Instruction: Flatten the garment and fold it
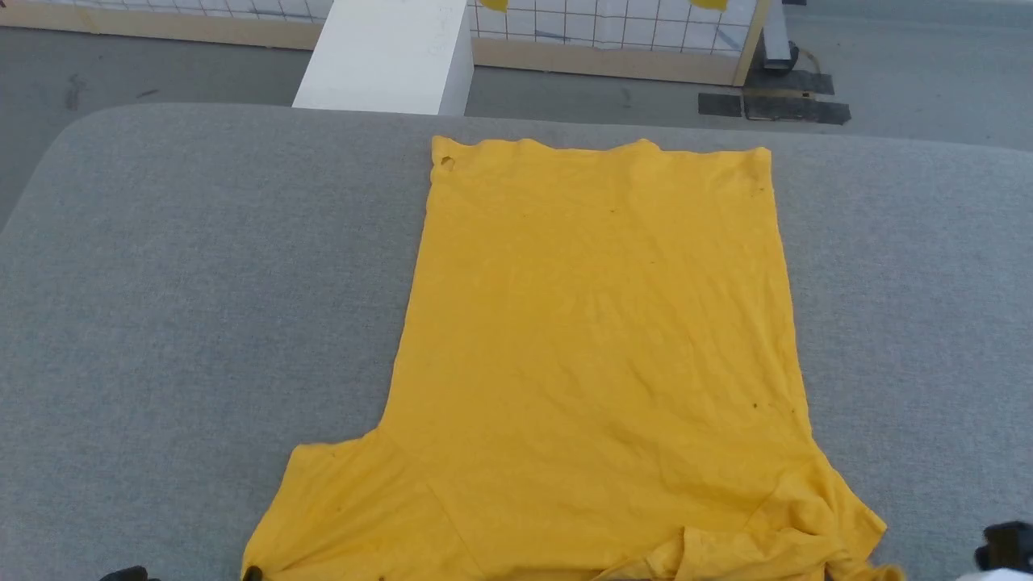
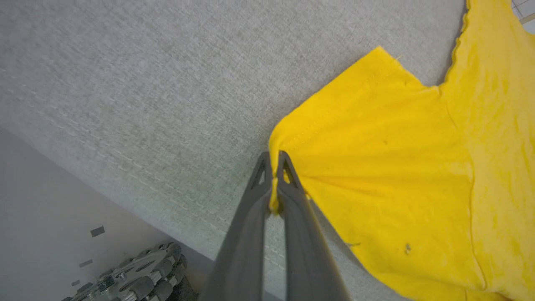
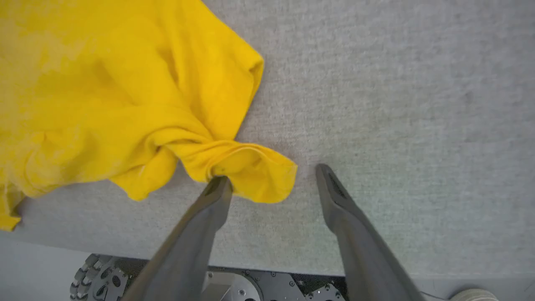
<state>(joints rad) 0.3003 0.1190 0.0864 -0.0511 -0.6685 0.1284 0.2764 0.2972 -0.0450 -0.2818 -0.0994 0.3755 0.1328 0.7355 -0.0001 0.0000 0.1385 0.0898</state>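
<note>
Nearest me, my left gripper [image 2: 274, 161] is clamped on the edge of the left sleeve [image 2: 376, 146], which lies spread out. My right gripper [image 3: 271, 177] stands wide open, holding nothing, beside the right sleeve [image 3: 234, 163], which is bunched and needs smoothing. Farther out, the garment [image 1: 597, 323] lies plain side up, mostly flat on the grey worktop [image 1: 161, 282], right to its far hem [image 1: 597, 147]. I judge the flattening nearly done, with no fold made yet.
</note>
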